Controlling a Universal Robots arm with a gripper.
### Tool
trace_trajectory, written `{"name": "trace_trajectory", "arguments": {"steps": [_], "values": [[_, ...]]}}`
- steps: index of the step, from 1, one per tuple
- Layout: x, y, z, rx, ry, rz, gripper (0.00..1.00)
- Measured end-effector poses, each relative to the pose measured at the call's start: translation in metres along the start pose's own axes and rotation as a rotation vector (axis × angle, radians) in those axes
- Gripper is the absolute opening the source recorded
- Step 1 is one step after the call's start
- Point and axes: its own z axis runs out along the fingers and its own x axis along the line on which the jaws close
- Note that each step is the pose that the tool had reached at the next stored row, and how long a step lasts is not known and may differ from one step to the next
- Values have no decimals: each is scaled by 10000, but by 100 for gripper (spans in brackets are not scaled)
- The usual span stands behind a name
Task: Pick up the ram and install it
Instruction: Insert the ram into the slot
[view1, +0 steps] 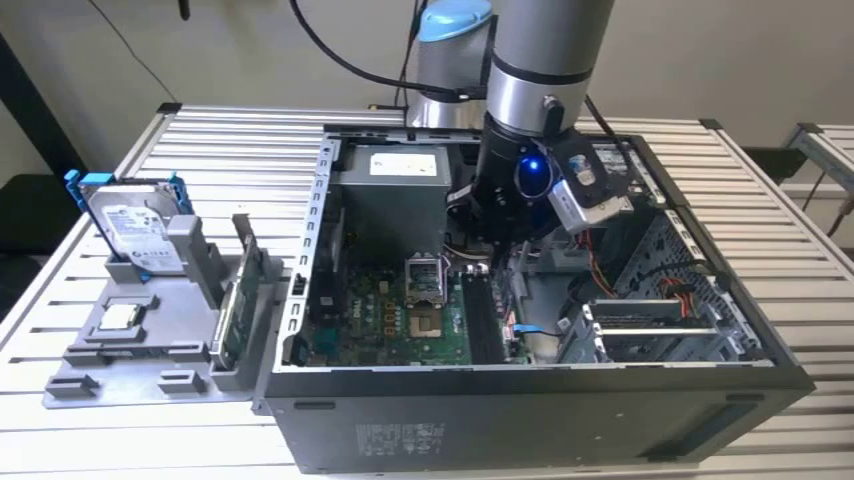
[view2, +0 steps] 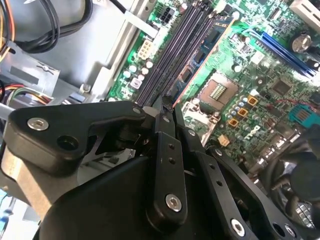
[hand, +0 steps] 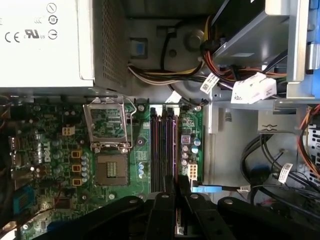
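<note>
You see matt black plastic gripper (view2: 167, 107) links; glossy green motherboard (hand: 50, 150); dull grey sheet-metal case (view1: 534, 420); ribbed aluminium table (view1: 227, 130).

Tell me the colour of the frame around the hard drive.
Blue frame, clearest in the exterior view.

The ram (view2: 202, 57), a long, thin dark stick, stands on edge along the motherboard's memory slots, at 3 o'clock of the processor socket in the exterior view, pinched near its middle by the gripper (view2: 167, 105).
</note>
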Motion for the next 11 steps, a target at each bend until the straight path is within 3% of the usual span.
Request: {"name": "trace_trajectory", "arguments": {"steps": [11], "values": [[13, 8, 158, 22, -55, -191, 14]]}}
